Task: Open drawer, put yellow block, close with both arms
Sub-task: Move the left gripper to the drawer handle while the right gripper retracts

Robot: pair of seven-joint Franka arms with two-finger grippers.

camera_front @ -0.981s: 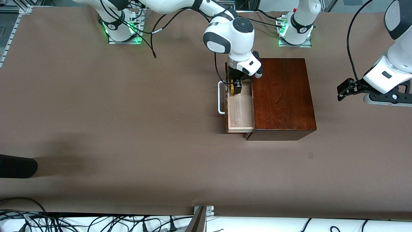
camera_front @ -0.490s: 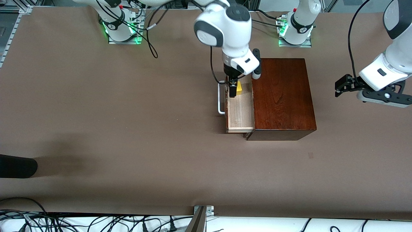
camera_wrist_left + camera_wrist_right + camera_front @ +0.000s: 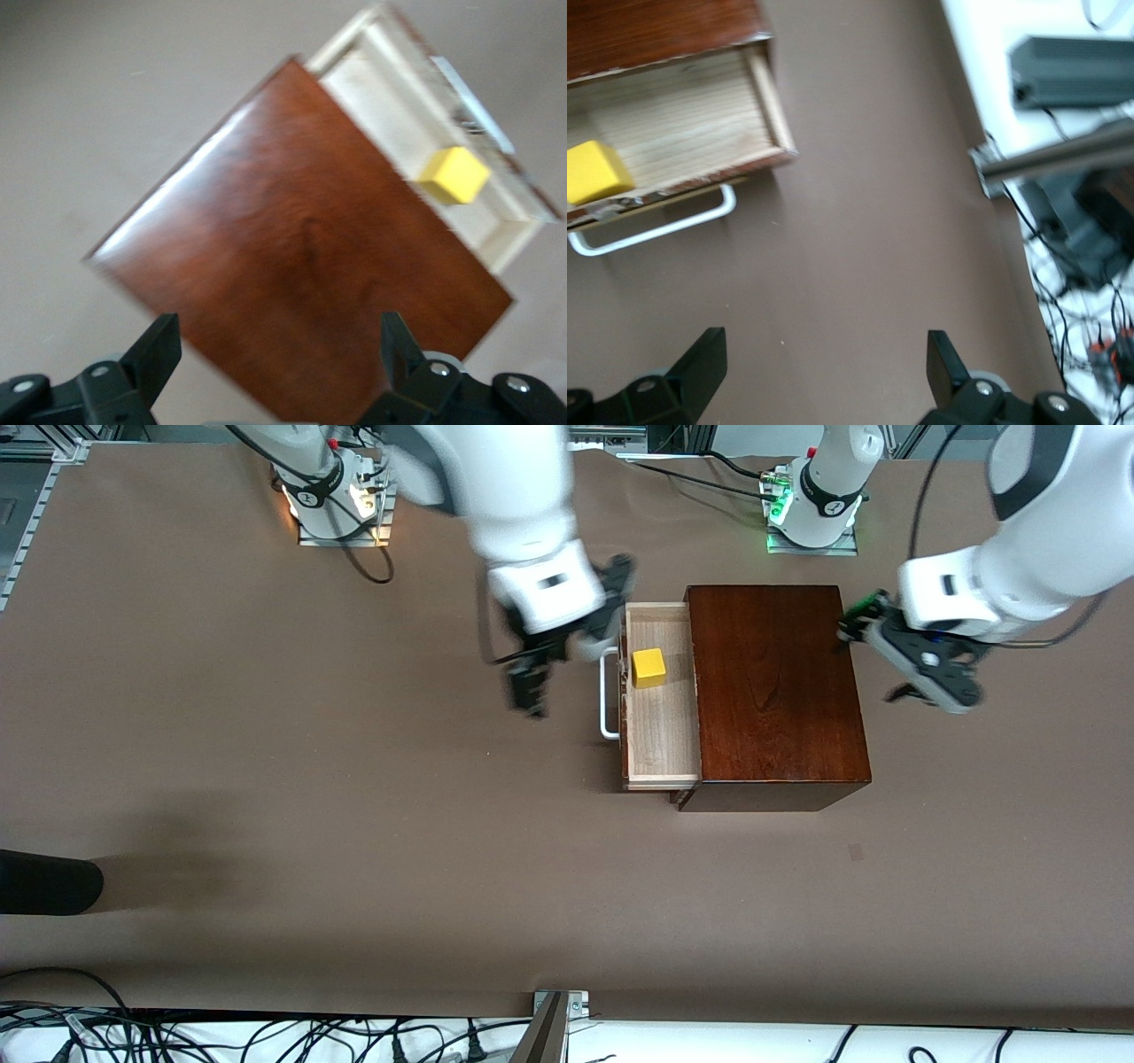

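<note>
The drawer (image 3: 660,731) stands pulled out of the dark-brown box (image 3: 775,691), its white handle (image 3: 607,695) toward the right arm's end. The yellow block (image 3: 648,667) lies in the tray, free of both grippers. My right gripper (image 3: 530,684) is open and empty over bare table beside the handle. Its wrist view shows the block (image 3: 594,171), tray (image 3: 691,124) and handle (image 3: 656,230), with the open gripper (image 3: 824,359) above table. My left gripper (image 3: 917,666) is open and empty at the box's closed end. Its wrist view shows the gripper (image 3: 279,350) over the box (image 3: 292,257), with the block (image 3: 453,174) farther off.
A dark object (image 3: 49,881) lies at the table's edge toward the right arm's end. A metal bracket (image 3: 558,1010) sits at the near edge. The arm bases (image 3: 811,509) stand along the back. Cables and grey equipment (image 3: 1081,62) lie off the table's edge.
My right gripper has let go of the yellow block, risen out of the drawer and moved toward the right arm's end. My left gripper has moved up to the box.
</note>
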